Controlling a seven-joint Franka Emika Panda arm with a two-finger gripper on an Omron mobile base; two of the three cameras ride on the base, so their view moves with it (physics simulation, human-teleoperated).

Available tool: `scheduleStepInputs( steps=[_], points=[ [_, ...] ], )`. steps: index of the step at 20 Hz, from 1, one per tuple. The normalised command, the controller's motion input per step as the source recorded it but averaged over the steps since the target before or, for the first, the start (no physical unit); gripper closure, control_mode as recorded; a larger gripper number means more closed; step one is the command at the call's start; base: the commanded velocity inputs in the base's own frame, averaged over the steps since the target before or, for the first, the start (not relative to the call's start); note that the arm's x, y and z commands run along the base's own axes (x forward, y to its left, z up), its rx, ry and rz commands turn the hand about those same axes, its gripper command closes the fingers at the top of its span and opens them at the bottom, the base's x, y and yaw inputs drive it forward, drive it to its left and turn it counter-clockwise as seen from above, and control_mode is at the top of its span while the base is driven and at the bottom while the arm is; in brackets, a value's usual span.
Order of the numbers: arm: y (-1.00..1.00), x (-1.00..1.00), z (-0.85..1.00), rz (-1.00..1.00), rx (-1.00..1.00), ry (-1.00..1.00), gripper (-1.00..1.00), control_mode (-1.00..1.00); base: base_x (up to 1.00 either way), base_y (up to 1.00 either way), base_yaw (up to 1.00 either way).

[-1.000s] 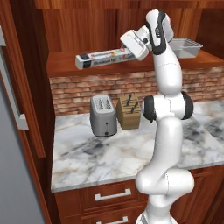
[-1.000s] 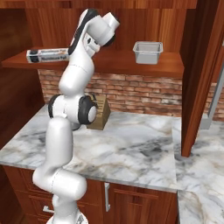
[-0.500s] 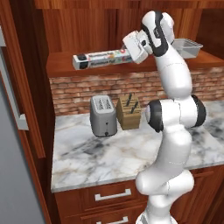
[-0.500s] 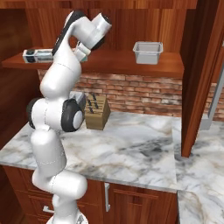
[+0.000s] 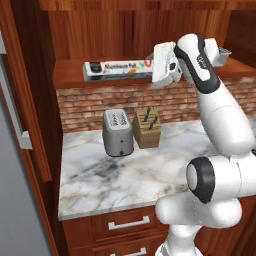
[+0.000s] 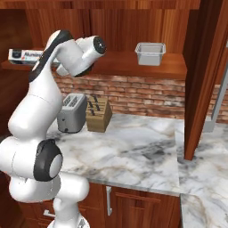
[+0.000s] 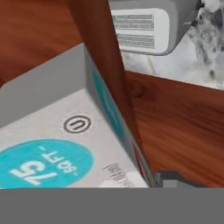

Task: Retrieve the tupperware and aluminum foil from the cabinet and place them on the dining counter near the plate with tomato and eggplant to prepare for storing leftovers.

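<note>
Held in the pincer in front of the open wooden shelf of the cabinet [image 5: 75, 80], the aluminum foil [image 5: 117, 68] carton is at the left of the shelf in the left base view, its printed face turned outward. Just right of it, the pincer [image 5: 156, 70] holds the carton's right end; how wide its fingers stand cannot be told from these views, since the white hand housing covers them. The hand view shows the carton's grey face with a teal round label close under the camera and one dark fingertip [image 7: 168, 178] beside the box edge. Below the shelf, a silver toaster [image 5: 118, 132] and a wooden knife block [image 5: 147, 128] stand side by side on the marble bench [image 5: 125, 175] against a brick backsplash. Further right on the shelf, well apart from the carton, the tupperware [image 6: 150, 53] rests upright.
</note>
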Motion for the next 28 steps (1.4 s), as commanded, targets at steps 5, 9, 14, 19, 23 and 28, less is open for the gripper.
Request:
scheduleStepInputs(
  steps=[5, 9, 14, 19, 23, 28],
  points=[
    [-0.53, -1.00, 0.50, 0.00, 0.22, -0.07, 1.00, -1.00, 0.00, 0.00, 0.00],
    [-0.28, -1.00, 0.21, 0.03, -0.04, 0.07, 1.00, -1.00, 0.00, 0.00, 0.00],
    [-0.29, -1.00, -0.11, 0.01, -0.21, 0.35, 1.00, -1.00, 0.00, 0.00, 0.00],
    [-0.66, -1.00, -0.38, -0.08, -0.10, 0.36, 1.00, -1.00, 0.00, 0.00, 0.00],
    [-0.89, -1.00, -0.31, -0.19, -0.01, 0.27, 1.00, -1.00, 0.00, 0.00, 0.00],
    [-0.36, -0.60, -0.11, -0.08, 0.00, 0.12, 1.00, 1.00, -0.40, -0.01, 0.03]
  ],
)
